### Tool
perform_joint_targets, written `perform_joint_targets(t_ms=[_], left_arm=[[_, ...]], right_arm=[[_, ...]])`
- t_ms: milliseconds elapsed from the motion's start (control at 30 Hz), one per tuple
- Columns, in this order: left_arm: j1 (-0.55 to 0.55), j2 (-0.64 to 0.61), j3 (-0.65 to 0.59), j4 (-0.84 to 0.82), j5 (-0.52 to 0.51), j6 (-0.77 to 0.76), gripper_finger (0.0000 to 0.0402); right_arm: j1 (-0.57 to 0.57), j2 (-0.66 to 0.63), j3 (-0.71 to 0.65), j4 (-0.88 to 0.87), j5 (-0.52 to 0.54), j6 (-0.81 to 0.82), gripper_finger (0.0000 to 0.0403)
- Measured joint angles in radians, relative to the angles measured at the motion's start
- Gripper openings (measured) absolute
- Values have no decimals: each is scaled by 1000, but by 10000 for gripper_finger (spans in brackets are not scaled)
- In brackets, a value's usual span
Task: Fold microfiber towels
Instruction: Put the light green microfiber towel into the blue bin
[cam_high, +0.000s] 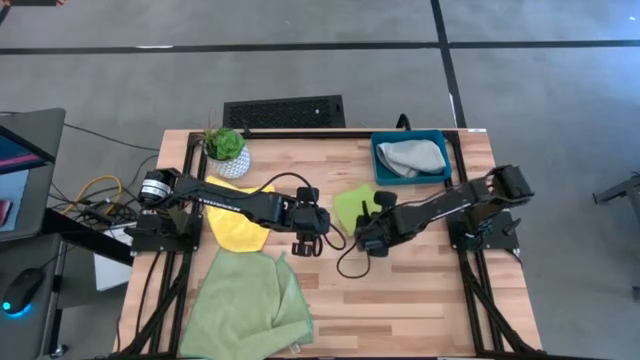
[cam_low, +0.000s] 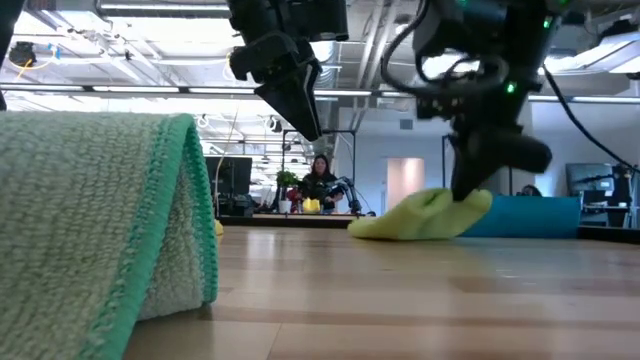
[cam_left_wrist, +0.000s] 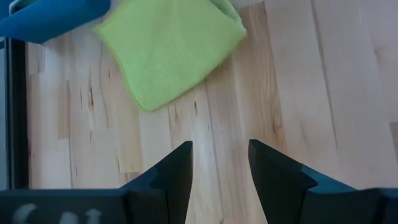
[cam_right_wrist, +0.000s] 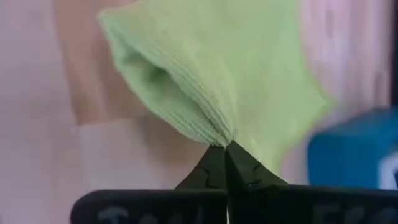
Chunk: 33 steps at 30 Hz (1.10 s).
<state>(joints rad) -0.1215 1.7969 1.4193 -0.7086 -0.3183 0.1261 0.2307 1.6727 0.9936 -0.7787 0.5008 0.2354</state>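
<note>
The bright lime green towel (cam_high: 350, 205) lies on the table's middle, right of centre. My right gripper (cam_high: 366, 222) is shut on its near right part, as the right wrist view (cam_right_wrist: 225, 146) and the low view (cam_low: 468, 190) show. My left gripper (cam_high: 305, 244) is open and empty, raised above bare wood (cam_low: 308, 125) just left of that towel (cam_left_wrist: 174, 50). The yellow towel (cam_high: 240, 215) lies flat under my left arm. The larger pale green towel (cam_high: 250, 300) lies folded at the near left. The grey towel (cam_high: 410, 157) lies in the teal tray (cam_high: 440, 140). My right gripper pinches the lime green towel between its two fingertips at a puckered bit of its edge (cam_right_wrist: 217, 127). The fingers come from above, slanting down. The pinched end (cam_low: 470, 203) stands a little above the table, and the rest of the towel (cam_low: 400, 222) lies on the wood.
A potted plant (cam_high: 225, 148) stands at the far left of the table. A dark cable (cam_high: 345, 262) loops above the wood near the two grippers. A person (cam_low: 322, 185) shows far off in the room behind the table.
</note>
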Motion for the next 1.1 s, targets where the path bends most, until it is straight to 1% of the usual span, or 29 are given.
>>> perform_joint_targets(t_ms=[100,267,467,667,733,900,1100], left_arm=[[0,0,0,0,0,0,149],[0,0,0,4,-1,8,149],[0,0,0,27,-1,31,149],[1,0,0,32,-2,38,149],[1,0,0,33,-2,38,149],[1,0,0,35,-2,43,149],[1,0,0,38,-4,46,149]], right_arm=[[-9,-65,0,-48,-6,34,4],[-21,-187,0,-136,-61,92,3],[-58,-315,2,-275,-57,189,3],[-140,-367,3,-394,-30,279,3],[-175,-371,3,-411,4,267,3],[-289,-369,3,-415,57,155,3],[-431,-369,3,-414,174,87,3]])
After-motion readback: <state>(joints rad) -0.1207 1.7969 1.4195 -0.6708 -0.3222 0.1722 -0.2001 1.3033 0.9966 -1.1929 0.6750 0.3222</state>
